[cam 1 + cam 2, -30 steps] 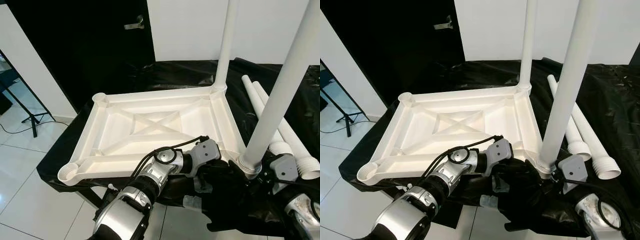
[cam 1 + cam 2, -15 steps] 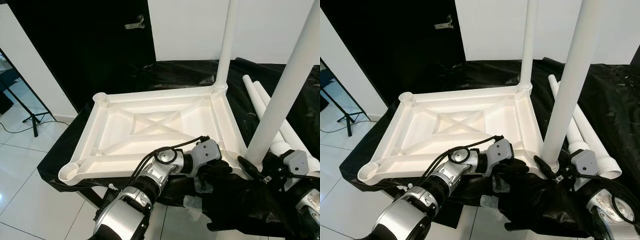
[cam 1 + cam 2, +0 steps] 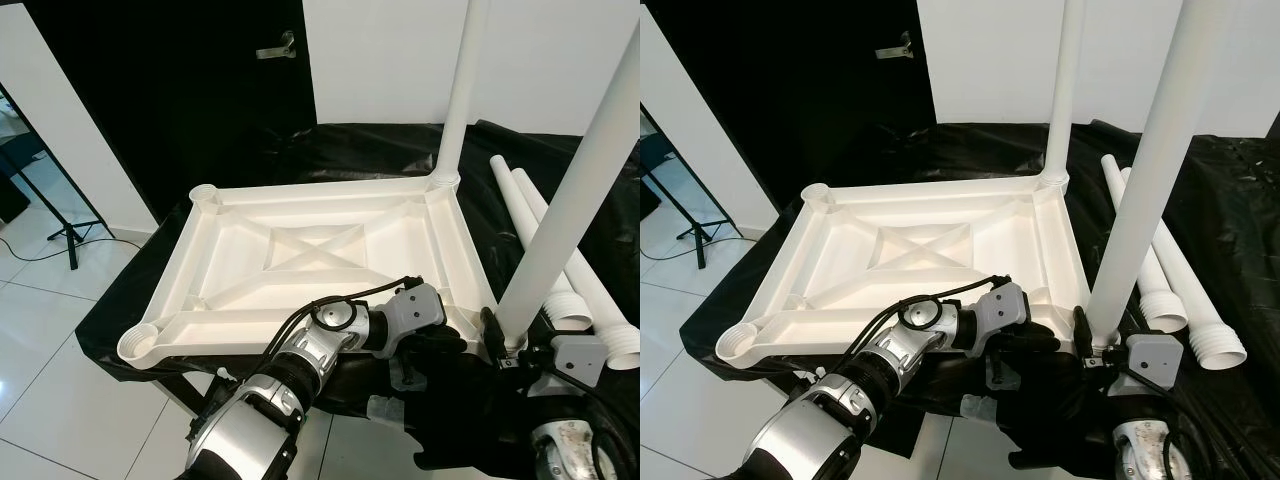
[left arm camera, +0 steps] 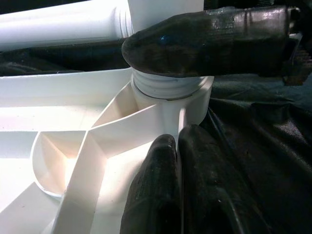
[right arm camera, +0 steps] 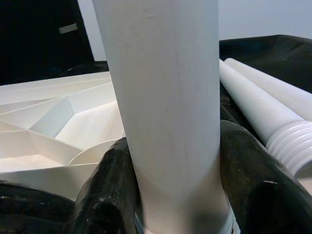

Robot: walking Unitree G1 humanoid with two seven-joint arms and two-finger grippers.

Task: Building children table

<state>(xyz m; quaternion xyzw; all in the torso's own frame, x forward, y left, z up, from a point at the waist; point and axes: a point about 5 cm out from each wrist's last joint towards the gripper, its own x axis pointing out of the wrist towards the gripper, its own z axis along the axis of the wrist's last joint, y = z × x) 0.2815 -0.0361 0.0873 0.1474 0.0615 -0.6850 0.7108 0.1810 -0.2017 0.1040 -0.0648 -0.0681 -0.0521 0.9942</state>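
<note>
Now your right gripper (image 5: 170, 195) is closed around the near table leg (image 3: 1140, 190), one black finger (image 5: 105, 190) on each side, low on the tube just above its threaded end. Turn this leg straight and slowly, and keep it upright while you do it, because I think a tilted tube can cross the thread in the corner socket (image 4: 170, 97). Your left gripper (image 4: 178, 190) has its two fingers pressed together on the corner rib of the tabletop (image 3: 320, 250), right beside that socket, so it seems to steady the frame; keep it there.

The tabletop lies upside down on the black cloth (image 3: 380, 150). The far leg (image 3: 462, 90) already stands in the far right corner. Two loose legs (image 3: 1160, 270) lie on the cloth just to the right, and two left sockets are not yet filled.
</note>
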